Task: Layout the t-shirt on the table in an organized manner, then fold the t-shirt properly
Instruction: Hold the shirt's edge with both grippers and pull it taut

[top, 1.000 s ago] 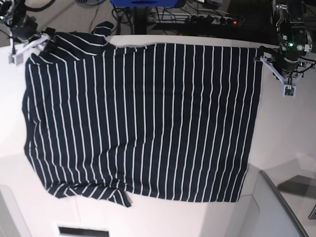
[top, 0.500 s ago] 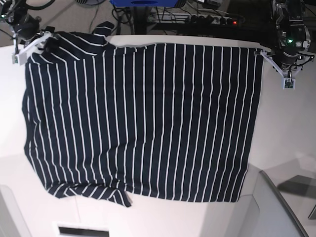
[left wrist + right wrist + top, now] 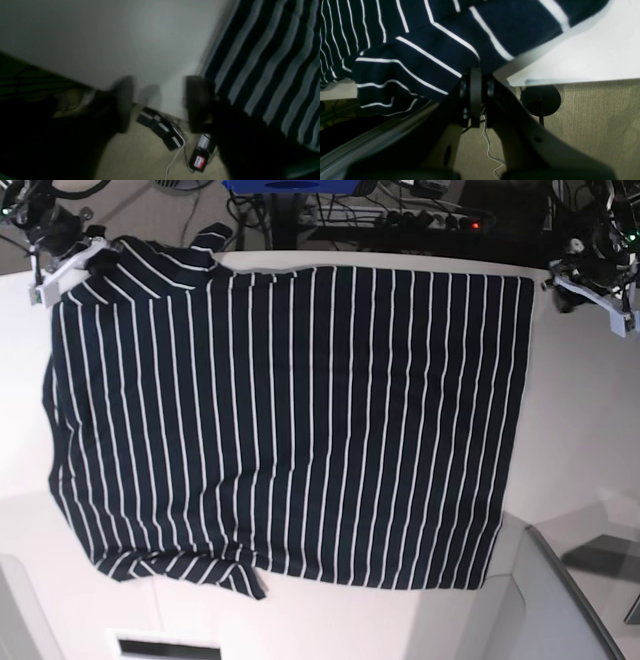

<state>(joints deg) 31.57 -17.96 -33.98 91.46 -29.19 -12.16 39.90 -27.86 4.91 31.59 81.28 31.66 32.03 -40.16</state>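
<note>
The dark navy t-shirt with thin white stripes lies spread flat on the white table. At the far left corner my right gripper sits at the shirt's sleeve. In the right wrist view that gripper is shut, its tips pressed on the edge of the sleeve fabric over the table's edge. My left gripper hovers at the far right, just off the shirt's hem corner. The left wrist view is blurred: this gripper stands open and holds nothing, with the shirt beside it.
Behind the table's far edge the floor holds cables and a power strip. A round black stand base sits on the carpet. A grey raised panel stands at the near right corner.
My left gripper opened and drew back to the far right. My right gripper closed on the sleeve at the far left. The shirt's far edge lies straighter.
</note>
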